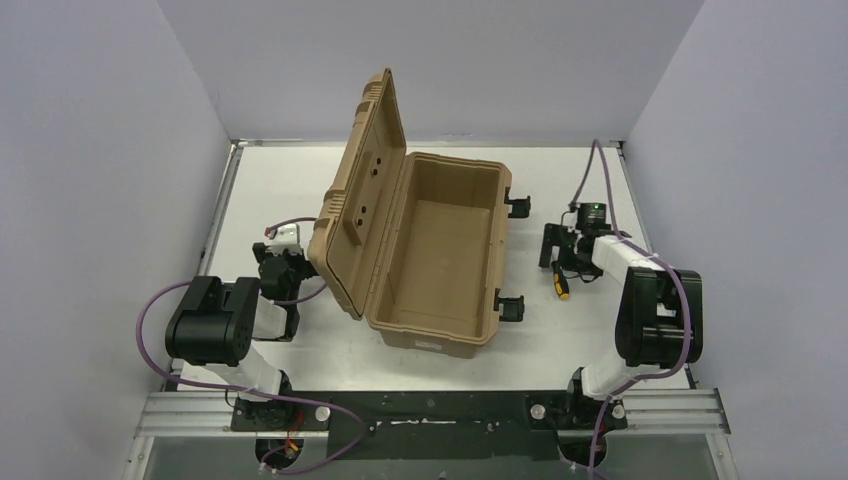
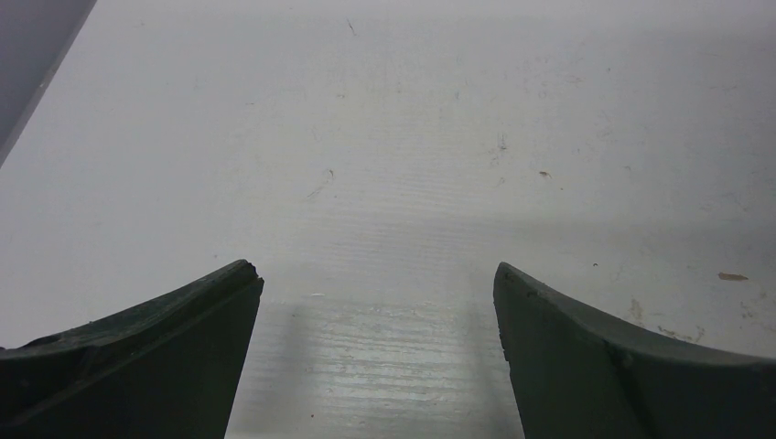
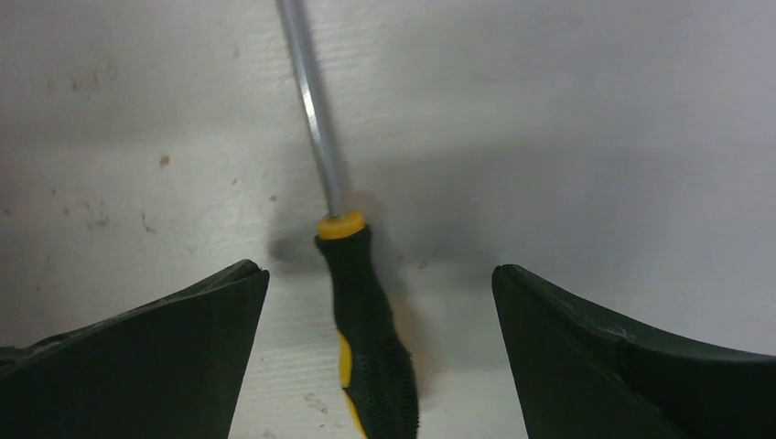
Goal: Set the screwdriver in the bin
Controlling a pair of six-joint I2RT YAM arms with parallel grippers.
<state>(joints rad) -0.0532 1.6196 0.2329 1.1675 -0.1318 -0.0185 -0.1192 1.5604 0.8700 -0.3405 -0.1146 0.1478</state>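
The screwdriver [image 3: 371, 334] lies flat on the white table, its black and yellow handle between my right gripper's open fingers and its grey shaft pointing away. Neither finger touches it. In the top view the screwdriver [image 1: 562, 284] lies right of the bin, under my right gripper [image 1: 562, 262]. The tan bin [image 1: 440, 260] stands open in the middle of the table, its ribbed lid [image 1: 362, 190] upright on the left and nothing inside. My left gripper [image 2: 377, 267] is open over bare table, low beside the lid [image 1: 278, 272].
Black latches [image 1: 518, 203] [image 1: 511, 308] stick out of the bin's right wall, close to the right arm. Grey walls enclose the table [image 1: 280, 180] on three sides. Purple cables loop around both arm bases.
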